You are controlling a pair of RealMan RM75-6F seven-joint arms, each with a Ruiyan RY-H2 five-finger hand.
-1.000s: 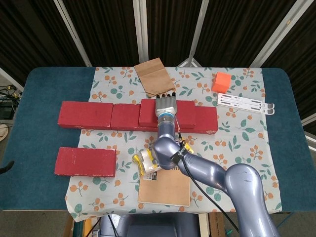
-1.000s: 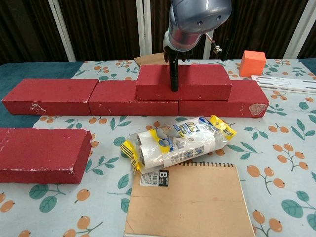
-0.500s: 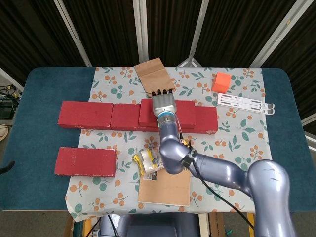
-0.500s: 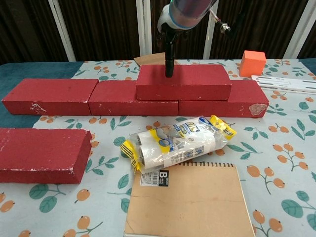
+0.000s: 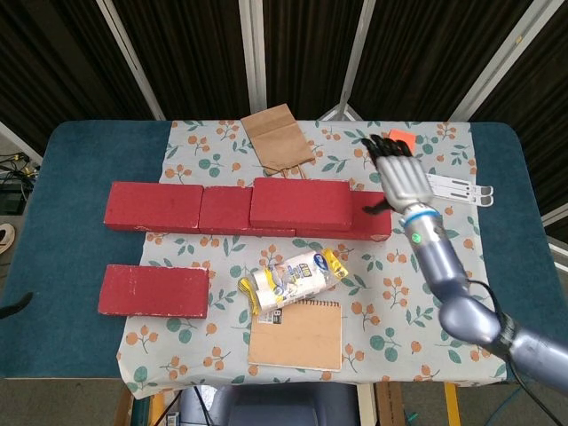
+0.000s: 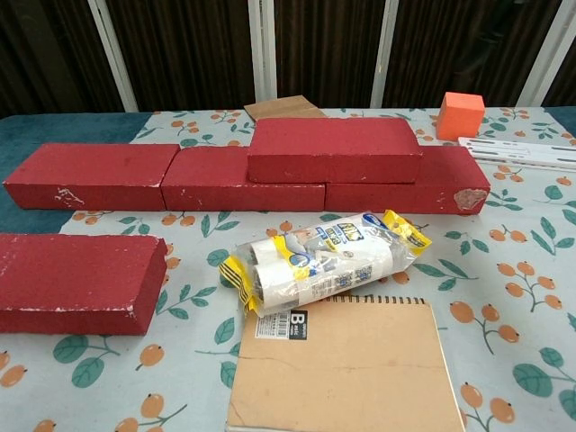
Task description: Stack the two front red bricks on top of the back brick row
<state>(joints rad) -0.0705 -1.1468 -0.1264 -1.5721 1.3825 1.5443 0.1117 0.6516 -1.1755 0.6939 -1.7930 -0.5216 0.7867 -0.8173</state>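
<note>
A row of red bricks (image 5: 177, 208) (image 6: 171, 175) lies across the back of the cloth. One red brick (image 5: 300, 203) (image 6: 335, 149) sits stacked on top of that row, right of its middle. Another red brick (image 5: 153, 290) (image 6: 76, 282) lies alone at the front left. My right hand (image 5: 399, 176) hovers in the head view to the right of the stacked brick, fingers spread, holding nothing. It does not appear in the chest view. A fingertip of my left hand shows at the left edge of the head view.
A plastic-wrapped roll pack (image 5: 291, 278) (image 6: 324, 259) lies on a brown notebook (image 5: 295, 335) (image 6: 346, 369) at the front centre. A brown paper bag (image 5: 276, 138), an orange cube (image 5: 399, 146) (image 6: 460, 116) and a white strip (image 5: 441, 185) sit at the back.
My right hand lifted off the stacked brick and swung away to the right, leaving the chest view. The stacked brick stays on the row.
</note>
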